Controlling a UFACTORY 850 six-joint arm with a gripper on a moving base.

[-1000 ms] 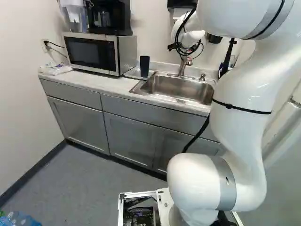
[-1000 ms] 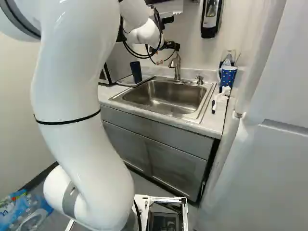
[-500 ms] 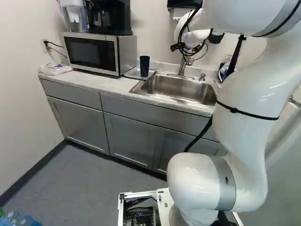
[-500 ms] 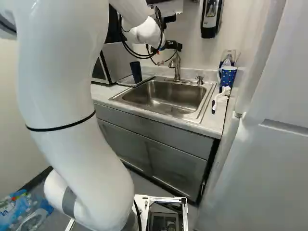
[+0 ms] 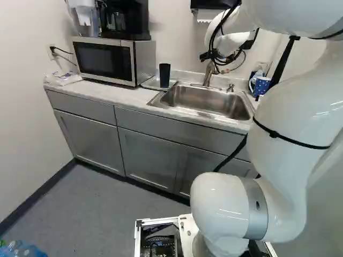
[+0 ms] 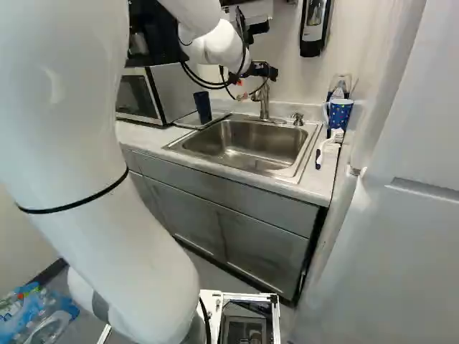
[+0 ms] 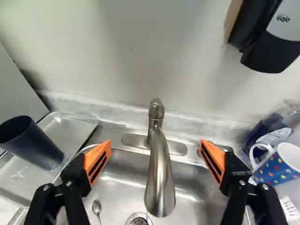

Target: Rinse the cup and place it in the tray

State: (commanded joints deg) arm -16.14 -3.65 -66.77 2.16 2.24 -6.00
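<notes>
Over the back of the sink (image 6: 244, 147) hangs my gripper (image 6: 264, 70), close to the faucet. In the wrist view the gripper (image 7: 155, 161) is open, its orange-padded fingers wide apart on either side of the faucet (image 7: 160, 178), touching neither it nor a cup. A dark cup (image 7: 29, 143) stands on the metal tray (image 7: 96, 123), beyond one finger. Outside the other finger, on the counter beside the sink, is a blue mug with coloured dots (image 7: 280, 164). Both cups are clear of the gripper.
A microwave (image 5: 104, 60) stands beside the tray with a coffee maker (image 5: 124, 20) on top. The soap dispenser (image 7: 269, 40) hangs on the wall. A white brush (image 6: 328, 147) lies near the mug, and a spoon (image 7: 96, 206) lies in the sink. A white door-like panel (image 6: 401, 215) rises at the right.
The gripper has shifted slightly to the right at the faucet, still empty. My arm's upper links have swung, uncovering the blue mug in the left base view. Base, cups and tray have not moved.
</notes>
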